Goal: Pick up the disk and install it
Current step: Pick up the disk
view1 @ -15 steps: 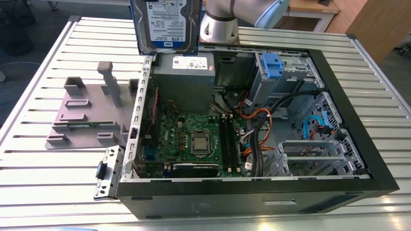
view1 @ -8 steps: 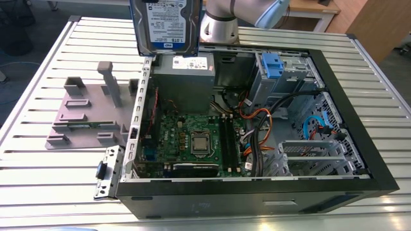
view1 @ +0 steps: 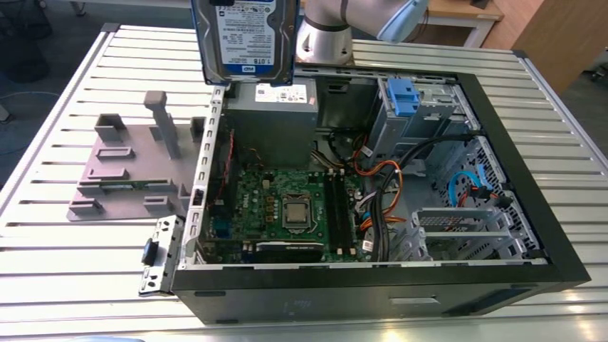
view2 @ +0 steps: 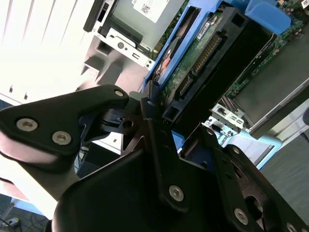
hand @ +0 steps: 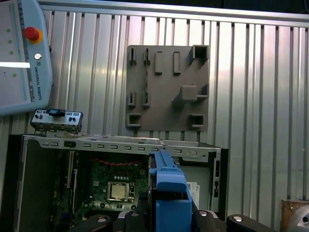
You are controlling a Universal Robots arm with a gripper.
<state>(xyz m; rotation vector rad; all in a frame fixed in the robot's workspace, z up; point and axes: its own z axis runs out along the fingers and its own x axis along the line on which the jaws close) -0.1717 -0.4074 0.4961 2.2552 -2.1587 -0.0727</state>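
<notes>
Hanging clamped in the gripper above the power supply corner of the computer case, the disk could snag the cables or jam against the drive bay if it goes in tilted.

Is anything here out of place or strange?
A small metal port panel sits outside the computer case at the exterior view's left, askew and unmounted. The disk hangs upright above the case. Nothing looks spilled or broken.

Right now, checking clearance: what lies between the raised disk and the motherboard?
In the exterior view, the grey metal box lies between the disk and the motherboard.
</notes>
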